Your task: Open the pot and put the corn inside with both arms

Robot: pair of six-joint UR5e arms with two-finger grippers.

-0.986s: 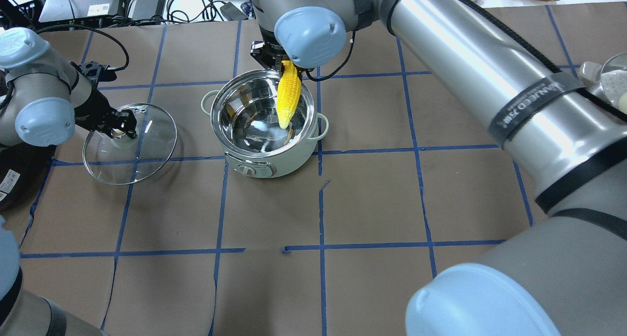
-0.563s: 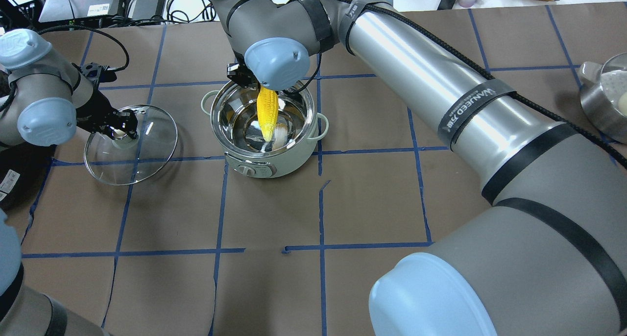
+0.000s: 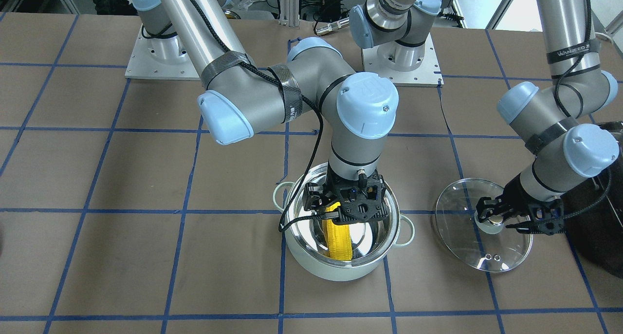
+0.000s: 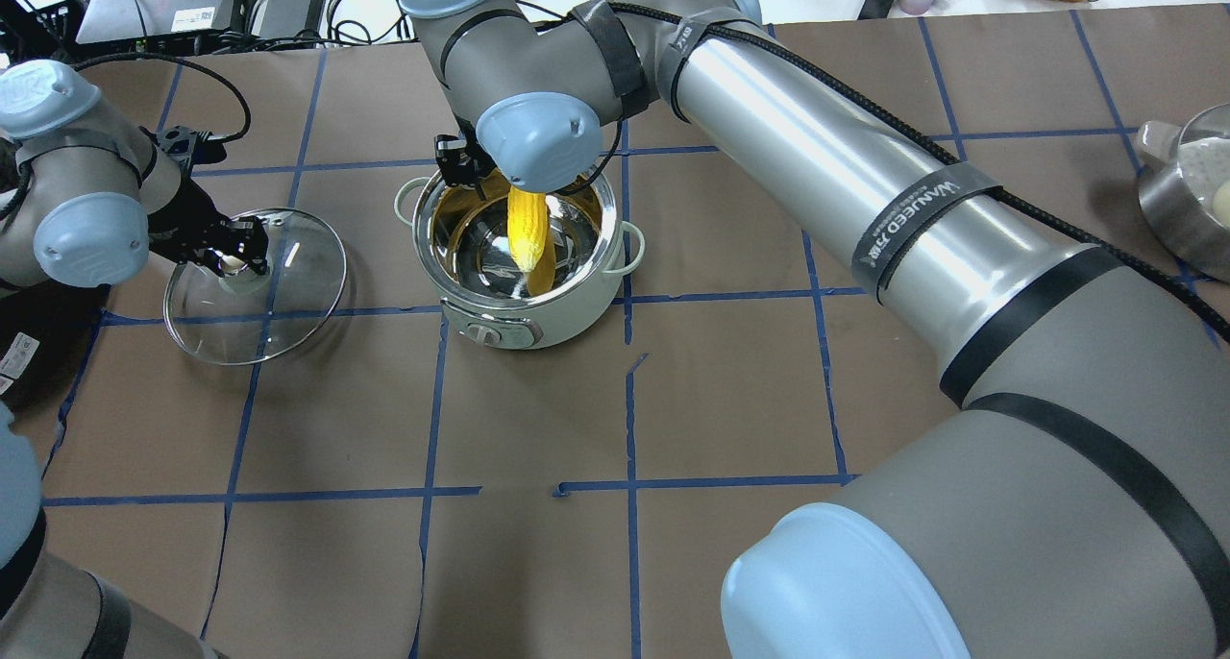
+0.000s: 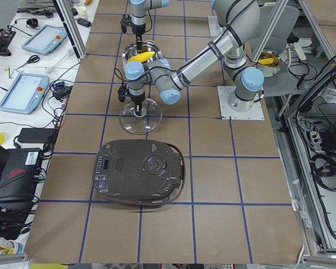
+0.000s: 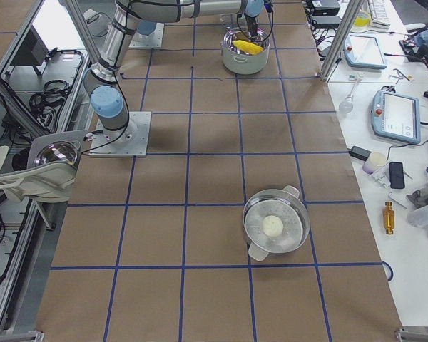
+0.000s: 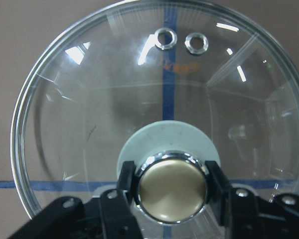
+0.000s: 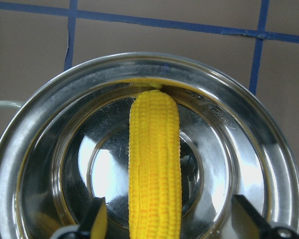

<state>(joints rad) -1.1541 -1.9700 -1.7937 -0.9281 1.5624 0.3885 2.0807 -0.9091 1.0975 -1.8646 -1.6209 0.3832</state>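
The mint-green pot [image 4: 538, 328] stands open mid-table, also in the front view [image 3: 336, 270]. The yellow corn [image 4: 528, 231] lies slanted inside it with its tip against the steel wall [image 8: 154, 169]. My right gripper [image 3: 336, 217] hangs just above the pot's mouth; in the right wrist view its fingers [image 8: 97, 221] stand apart on both sides of the corn without touching it. The glass lid [image 4: 288, 294] sits on the table to the pot's left. My left gripper [image 4: 231, 256] is shut on its brass knob [image 7: 172, 191].
A black appliance [image 5: 140, 171] sits at the table's left end, close behind my left arm. A steel pot with a white ball [image 6: 274, 228] stands far to the right. Brown paper with blue tape lines covers the table [image 4: 730, 400].
My right gripper has moved left over the pot and down. The corn went from hanging over the rim to lying deep inside. The left gripper and lid have barely moved.
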